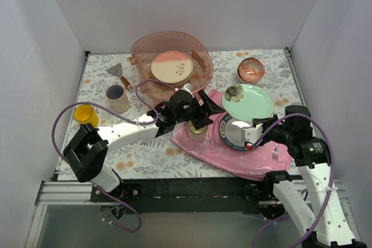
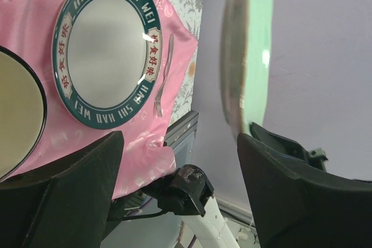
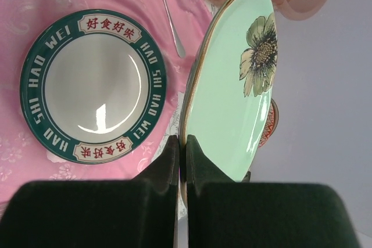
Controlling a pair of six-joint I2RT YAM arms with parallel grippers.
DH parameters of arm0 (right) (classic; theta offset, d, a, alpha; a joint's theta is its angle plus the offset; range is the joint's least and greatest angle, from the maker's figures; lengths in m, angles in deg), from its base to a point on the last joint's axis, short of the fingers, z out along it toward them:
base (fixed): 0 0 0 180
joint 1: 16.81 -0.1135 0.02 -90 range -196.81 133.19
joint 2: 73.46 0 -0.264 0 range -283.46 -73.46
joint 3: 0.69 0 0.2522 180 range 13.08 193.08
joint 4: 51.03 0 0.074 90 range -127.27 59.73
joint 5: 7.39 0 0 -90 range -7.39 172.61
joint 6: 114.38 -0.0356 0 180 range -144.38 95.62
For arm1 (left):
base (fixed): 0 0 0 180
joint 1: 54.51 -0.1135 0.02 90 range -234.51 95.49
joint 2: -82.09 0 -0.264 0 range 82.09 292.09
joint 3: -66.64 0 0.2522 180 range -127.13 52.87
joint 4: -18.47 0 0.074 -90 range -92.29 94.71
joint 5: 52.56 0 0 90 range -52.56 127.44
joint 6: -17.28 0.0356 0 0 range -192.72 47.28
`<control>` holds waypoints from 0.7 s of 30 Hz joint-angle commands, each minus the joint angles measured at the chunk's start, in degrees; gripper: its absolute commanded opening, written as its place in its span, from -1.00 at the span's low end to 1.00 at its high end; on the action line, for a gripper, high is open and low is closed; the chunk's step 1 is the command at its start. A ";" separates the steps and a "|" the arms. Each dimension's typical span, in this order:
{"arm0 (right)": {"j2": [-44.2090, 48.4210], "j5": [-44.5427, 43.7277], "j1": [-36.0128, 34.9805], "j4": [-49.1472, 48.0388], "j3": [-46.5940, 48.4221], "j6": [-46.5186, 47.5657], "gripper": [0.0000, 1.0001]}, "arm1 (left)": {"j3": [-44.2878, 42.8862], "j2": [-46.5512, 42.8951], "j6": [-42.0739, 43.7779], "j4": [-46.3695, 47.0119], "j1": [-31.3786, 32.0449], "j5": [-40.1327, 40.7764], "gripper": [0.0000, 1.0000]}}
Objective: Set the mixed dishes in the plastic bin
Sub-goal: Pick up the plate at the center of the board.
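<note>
lettered plate, fork and cup on a pink cloth
the dark-blue-rimmed plate (image 1: pixel 235 133) with lettering round its rim lies flat on a crumpled pink cloth (image 1: pixel 232 164), with a fork (image 2: pixel 163 71) just beside it on the same cloth. a cream cup (image 1: pixel 197 133) stands near the cloth's left edge. the cloth lies over a floral tablecloth (image 1: pixel 145 155). a metal scraper (image 1: pixel 115 70) with a wooden handle lies at the far left. white walls (image 1: pixel 58 27) stand on three sides.
</note>
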 commanded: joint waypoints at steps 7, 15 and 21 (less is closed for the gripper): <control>0.86 1.06 -0.37 -8.65 0.18 0.95 -0.97 | 2.87 -7.04 -14.62 5.03 0.35 0.79 0.61; 0.95 6.07 -0.37 -6.45 1.06 2.54 -0.97 | -1.52 -1.77 -15.58 4.07 0.35 -0.27 0.61; 1.21 7.65 -0.37 -6.63 0.44 2.71 -0.97 | -4.07 1.13 -15.93 4.16 0.35 -0.27 0.27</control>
